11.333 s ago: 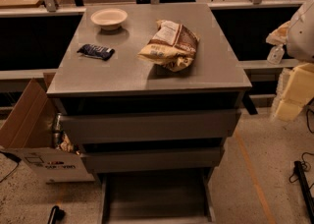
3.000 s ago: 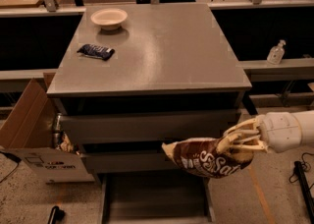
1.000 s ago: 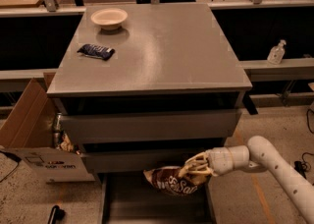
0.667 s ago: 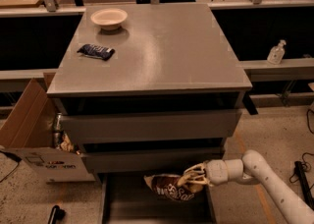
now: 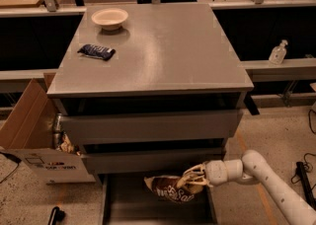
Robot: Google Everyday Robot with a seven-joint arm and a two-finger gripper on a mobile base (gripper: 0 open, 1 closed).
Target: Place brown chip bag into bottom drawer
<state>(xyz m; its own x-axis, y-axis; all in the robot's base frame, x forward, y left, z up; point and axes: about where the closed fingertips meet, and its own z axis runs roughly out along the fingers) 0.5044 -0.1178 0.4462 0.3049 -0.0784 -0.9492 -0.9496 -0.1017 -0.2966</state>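
The brown chip bag (image 5: pixel 168 189) hangs low over the open bottom drawer (image 5: pixel 128 209), at its right side, just under the middle drawer's front. My gripper (image 5: pixel 194 179) reaches in from the right on a white arm and is shut on the bag's right end. The drawer is a grey tray pulled out at the foot of the cabinet. I cannot tell if the bag touches the drawer floor.
On the grey cabinet top (image 5: pixel 168 51) sit a cream bowl (image 5: pixel 109 18) and a small dark blue wrapped bar (image 5: pixel 97 51). An open cardboard box (image 5: pixel 29 135) stands at the cabinet's left. A clear bottle (image 5: pixel 278 53) stands on a ledge at the right.
The gripper has carried the bag from the cabinet top down the front, and over the last second lowered it further toward the open bottom drawer.
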